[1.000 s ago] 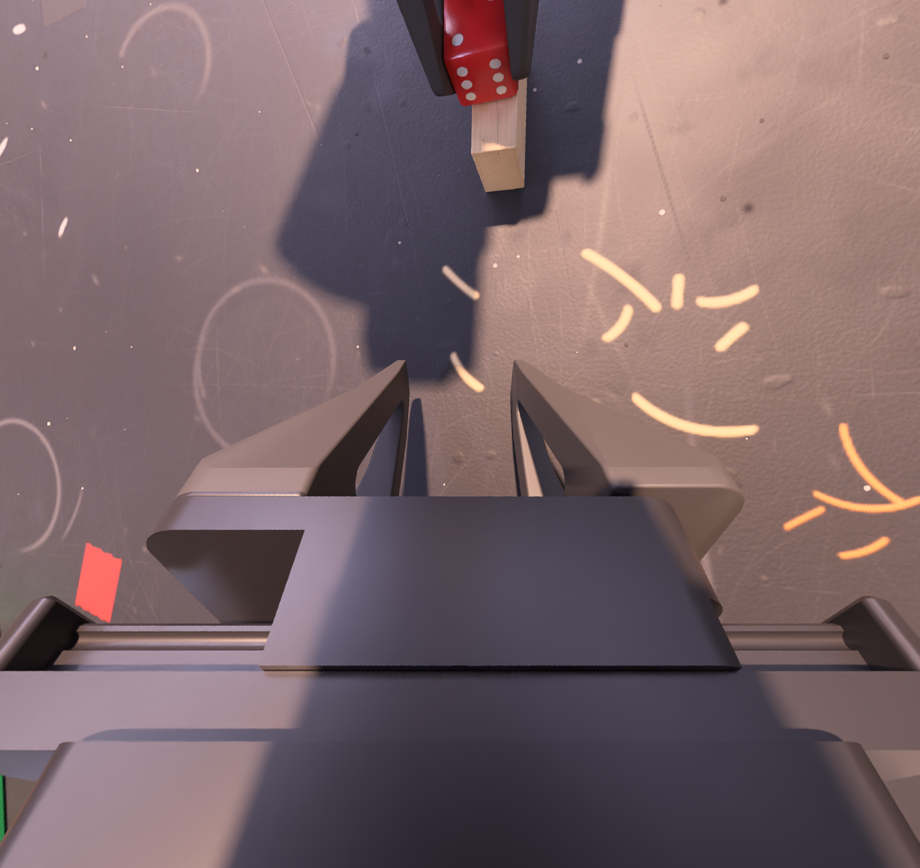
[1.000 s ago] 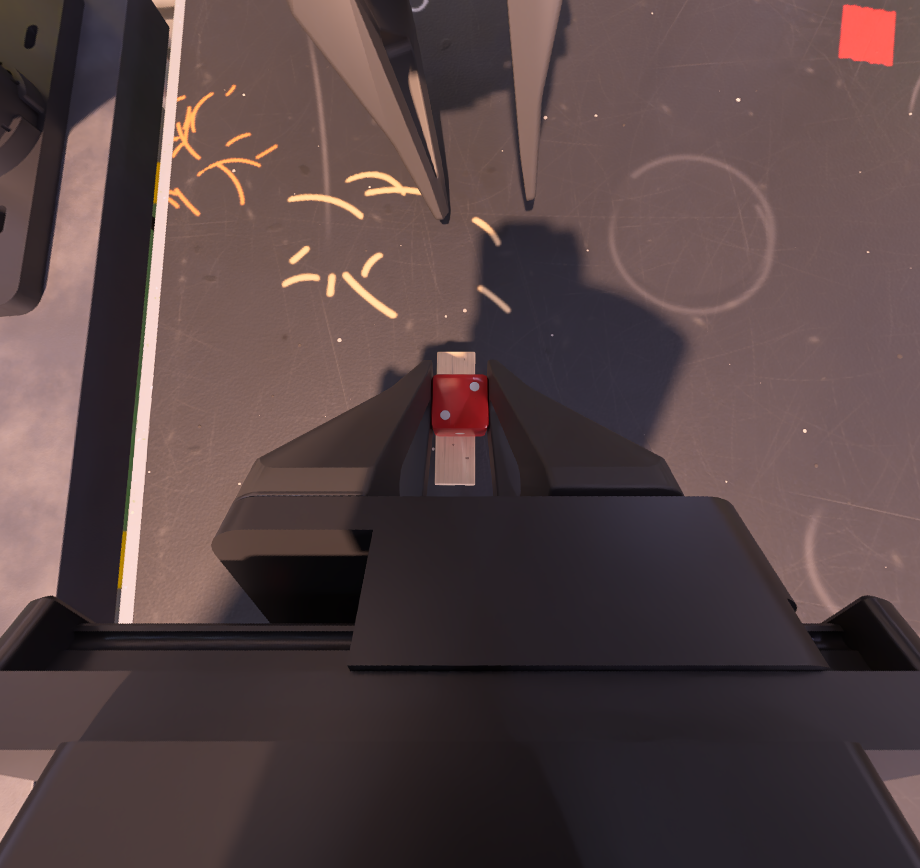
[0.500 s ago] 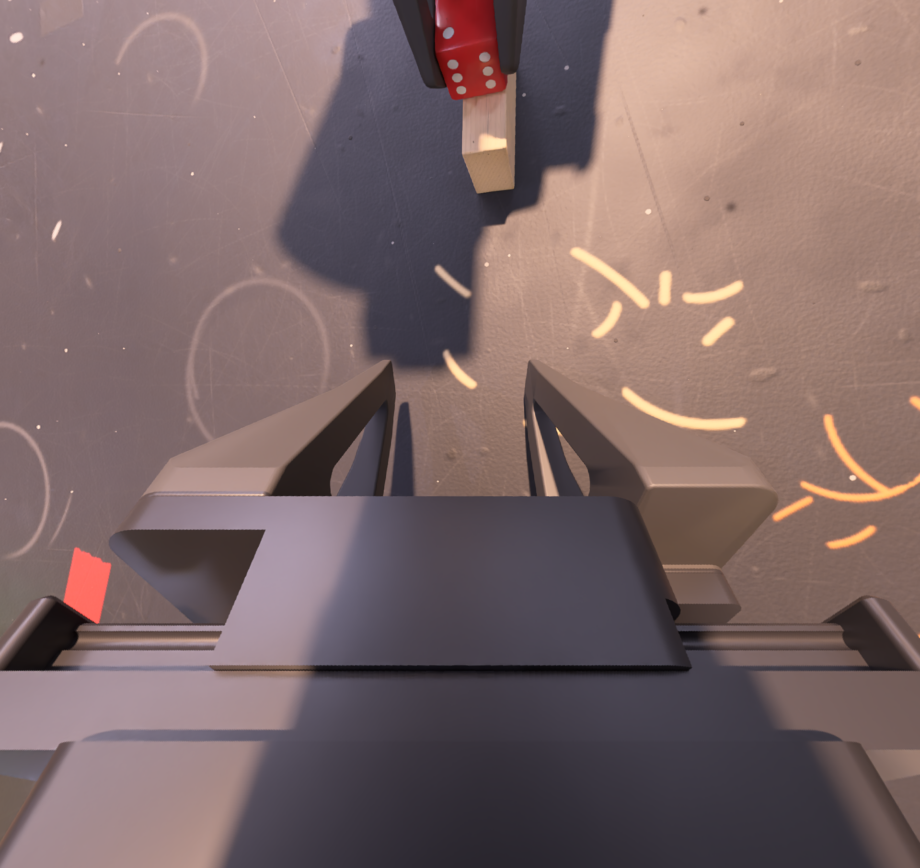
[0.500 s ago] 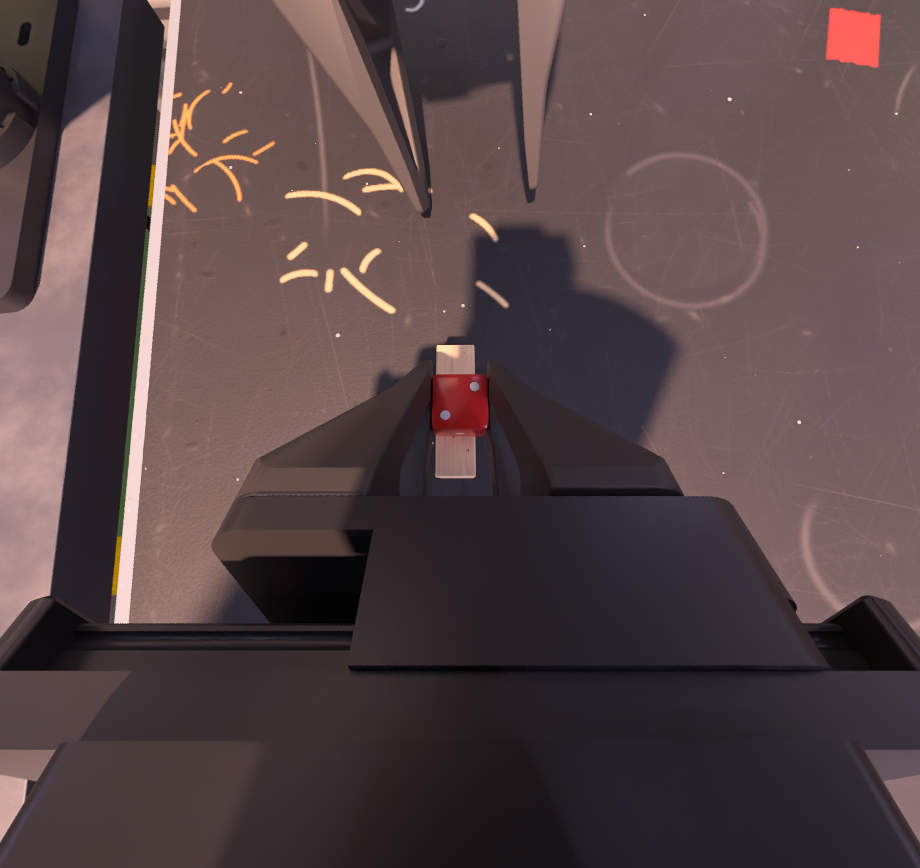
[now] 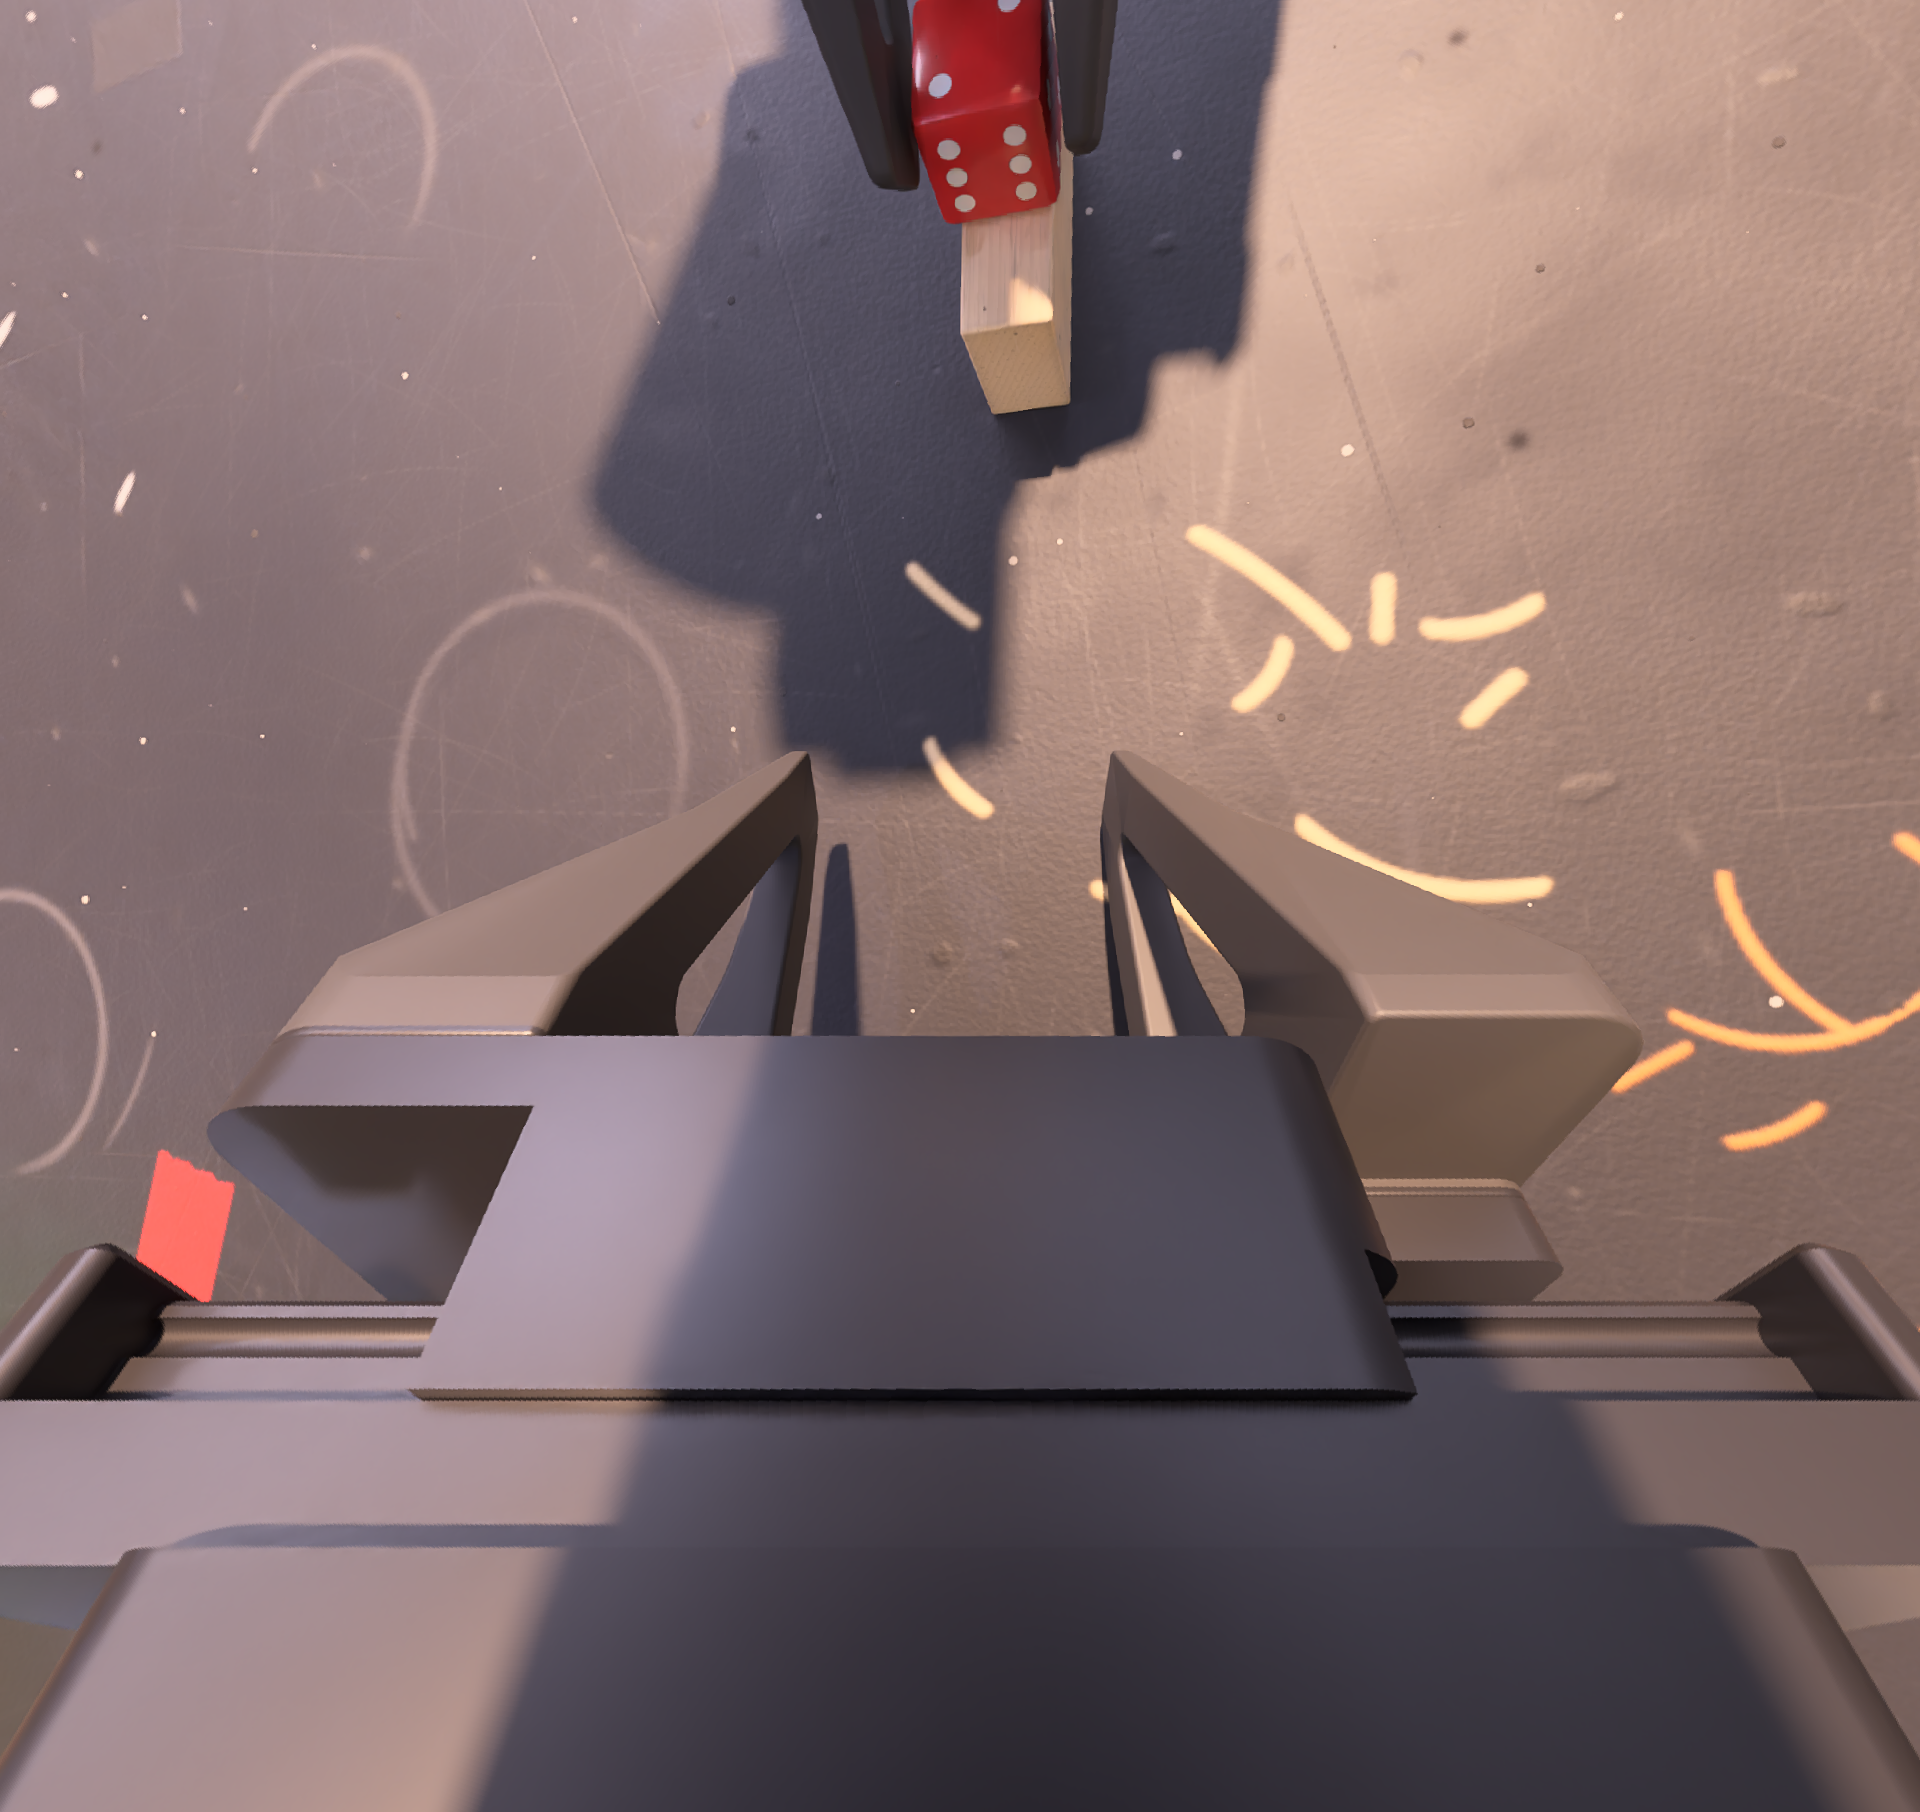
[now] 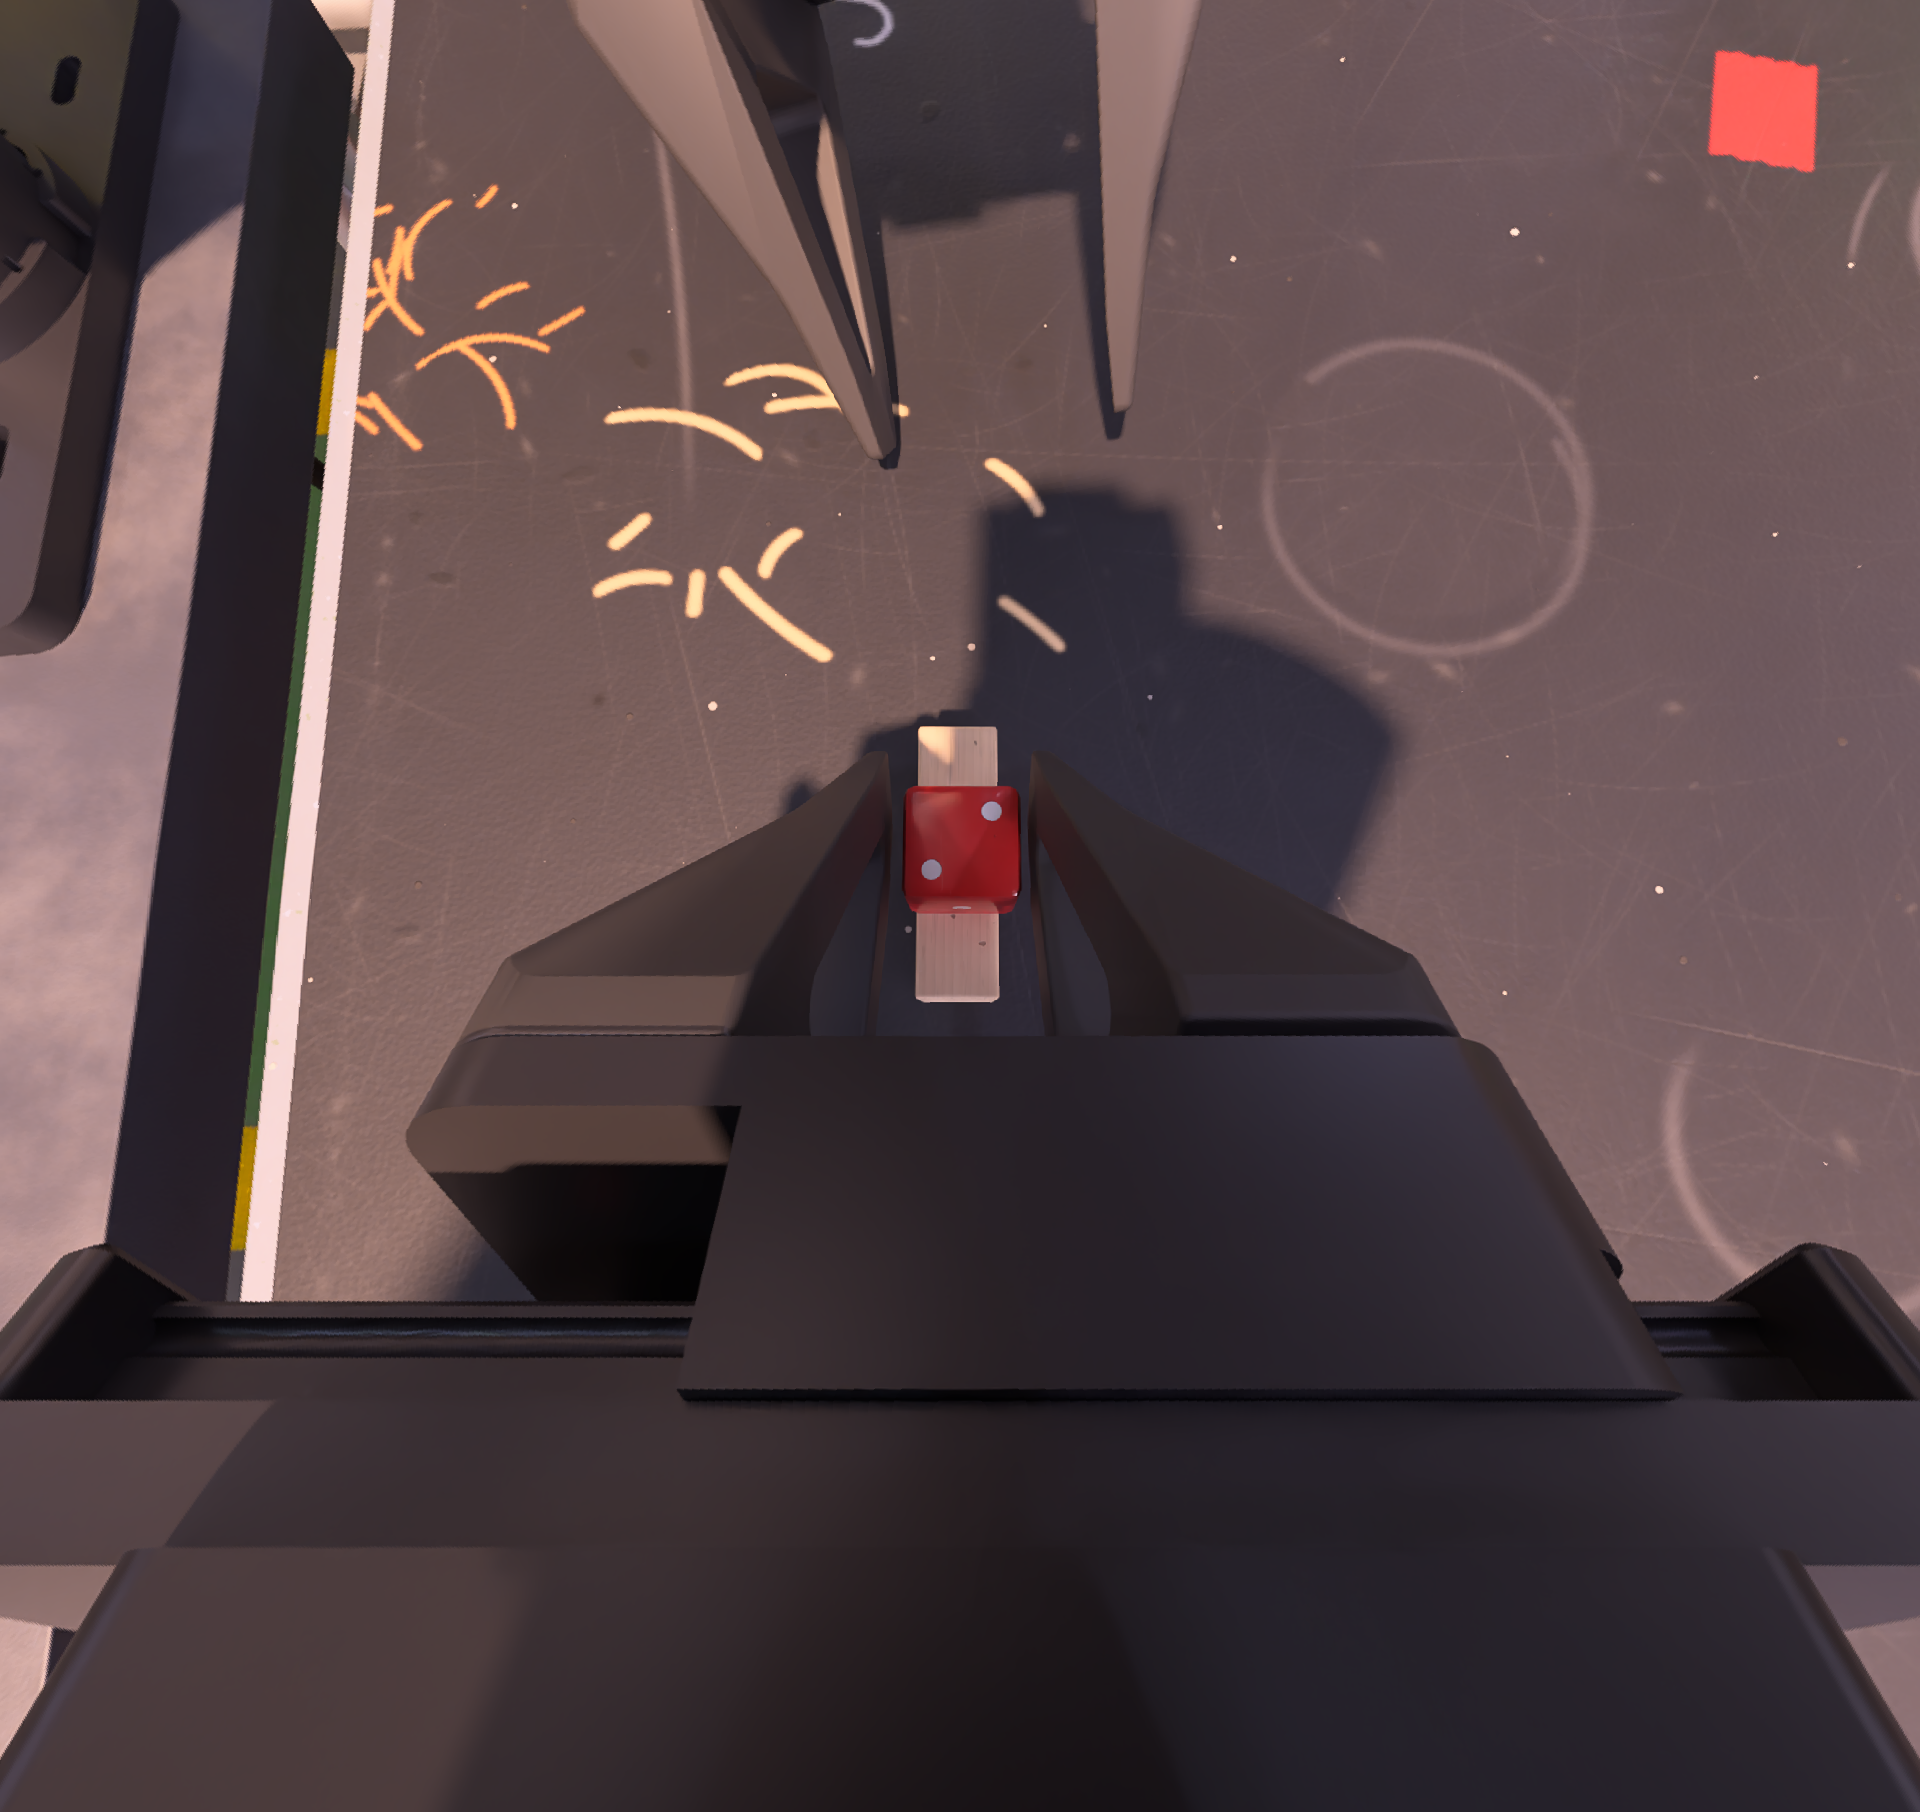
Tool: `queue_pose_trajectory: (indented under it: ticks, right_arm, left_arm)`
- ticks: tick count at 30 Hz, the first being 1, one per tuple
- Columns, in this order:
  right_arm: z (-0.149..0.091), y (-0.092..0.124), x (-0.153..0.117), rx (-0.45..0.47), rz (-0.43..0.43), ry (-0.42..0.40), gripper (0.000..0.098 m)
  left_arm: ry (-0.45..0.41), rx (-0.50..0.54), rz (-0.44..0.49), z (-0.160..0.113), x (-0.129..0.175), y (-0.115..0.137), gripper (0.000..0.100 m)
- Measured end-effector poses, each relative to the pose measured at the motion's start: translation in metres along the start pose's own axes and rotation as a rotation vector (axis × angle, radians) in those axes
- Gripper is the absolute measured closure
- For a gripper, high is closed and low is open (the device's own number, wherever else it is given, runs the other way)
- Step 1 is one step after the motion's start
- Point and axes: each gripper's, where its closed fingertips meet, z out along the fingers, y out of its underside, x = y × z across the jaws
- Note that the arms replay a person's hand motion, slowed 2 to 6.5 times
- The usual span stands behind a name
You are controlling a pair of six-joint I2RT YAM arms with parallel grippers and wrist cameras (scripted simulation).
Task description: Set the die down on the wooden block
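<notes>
Die red, sits over the block mid-length, between the right gripper fingers, which look parted a little to either side. Block lies flat on dark worktop. Left gripper spread, empty, well apart from block.

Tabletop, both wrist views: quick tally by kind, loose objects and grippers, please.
Red die: 1, between the right gripper's fingers
Wooden block: 1, lying flat under the die
Red square marker: 1, flat on the table
Grippers: 2, the right gripper and the left gripper
Total: 5
</notes>
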Motion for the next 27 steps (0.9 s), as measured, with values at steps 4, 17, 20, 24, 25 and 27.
queue_pose_trajectory:
  ticks: [4, 17, 20, 24, 25, 27]
  right_arm:
    - [0.000, -0.001, 0.000, 0.001, -0.003, 0.000, 0.0737]
    - [-0.003, -0.001, -0.002, 0.000, -0.011, -0.007, 0.0663]
    - [-0.005, 0.001, -0.004, -0.002, -0.015, -0.007, 0.0634]
    - [-0.010, 0.004, -0.007, 0.003, -0.013, -0.008, 0.0614]
    - [-0.012, 0.005, -0.007, 0.007, -0.010, -0.010, 0.0610]
    - [-0.016, 0.007, -0.008, 0.020, -0.005, -0.012, 0.0605]
  left_arm:
    - [-0.001, 0.002, 0.000, 0.000, 0.000, 0.000, 0.052]
    - [-0.007, 0.003, -0.005, -0.001, 0.000, 0.001, 0.049]
    - [-0.009, 0.002, -0.012, -0.002, -0.001, 0.002, 0.048]
    - [-0.008, 0.005, -0.024, -0.003, -0.002, 0.004, 0.047]
    - [-0.007, 0.006, -0.027, -0.003, -0.002, 0.005, 0.047]
    - [-0.005, 0.008, -0.032, -0.003, -0.002, 0.005, 0.047]
